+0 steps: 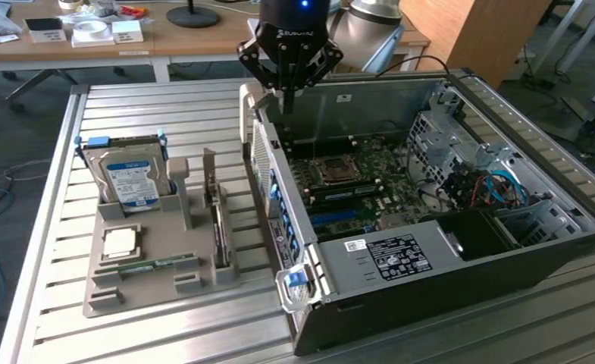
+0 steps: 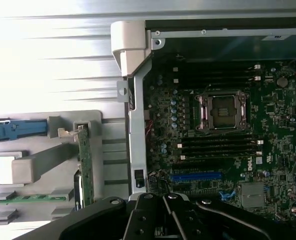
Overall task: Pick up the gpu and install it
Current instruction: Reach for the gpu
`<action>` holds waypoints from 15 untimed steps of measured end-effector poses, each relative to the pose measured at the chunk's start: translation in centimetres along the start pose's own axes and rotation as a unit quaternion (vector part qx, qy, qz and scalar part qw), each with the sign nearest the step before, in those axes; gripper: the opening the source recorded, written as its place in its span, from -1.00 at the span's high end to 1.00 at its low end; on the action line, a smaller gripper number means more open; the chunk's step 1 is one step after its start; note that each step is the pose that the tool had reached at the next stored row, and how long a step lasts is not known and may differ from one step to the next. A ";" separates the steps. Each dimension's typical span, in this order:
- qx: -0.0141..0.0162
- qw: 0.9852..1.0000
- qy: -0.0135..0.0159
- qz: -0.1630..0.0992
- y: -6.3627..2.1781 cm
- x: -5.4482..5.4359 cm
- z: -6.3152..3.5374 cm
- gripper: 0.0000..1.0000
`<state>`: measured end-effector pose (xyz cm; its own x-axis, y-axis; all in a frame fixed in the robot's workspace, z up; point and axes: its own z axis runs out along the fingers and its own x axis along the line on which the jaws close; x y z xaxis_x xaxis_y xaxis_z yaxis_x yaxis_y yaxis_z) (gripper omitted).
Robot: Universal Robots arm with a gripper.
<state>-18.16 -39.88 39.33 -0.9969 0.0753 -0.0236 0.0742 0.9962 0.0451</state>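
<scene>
Your jaws are together and hold nothing, hanging over the far corner of the case (image 1: 449, 280) on the exterior view's left. The gpu (image 1: 216, 220) stands on edge in the holder (image 1: 140, 292) on the surface (image 1: 176, 337). It lies to the exterior view's left of the jaws, nearer and lower, with its long axis running near to far alongside the case wall. In the wrist view the gpu (image 2: 84, 165) is a thin edge-on strip. The exterior view shows that it stands upright.

We see the gripper (image 2: 164, 200) closed on nothing. From it, the gpu (image 2: 84, 170) stands on edge in the grey tray (image 2: 113, 150) at ten o'clock. The motherboard (image 2: 228, 150) lies at one o'clock.
</scene>
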 end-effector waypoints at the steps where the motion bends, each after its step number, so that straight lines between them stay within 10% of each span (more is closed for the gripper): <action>1: 0.000 1.000 0.000 0.000 -0.01 0.1 0.00 0.79; 15: 0.000 1.000 0.000 0.000 -0.07 1.0 -0.03 0.79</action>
<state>-19.13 -39.89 39.33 -0.9969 0.0753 -0.0235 0.0742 0.9962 0.0451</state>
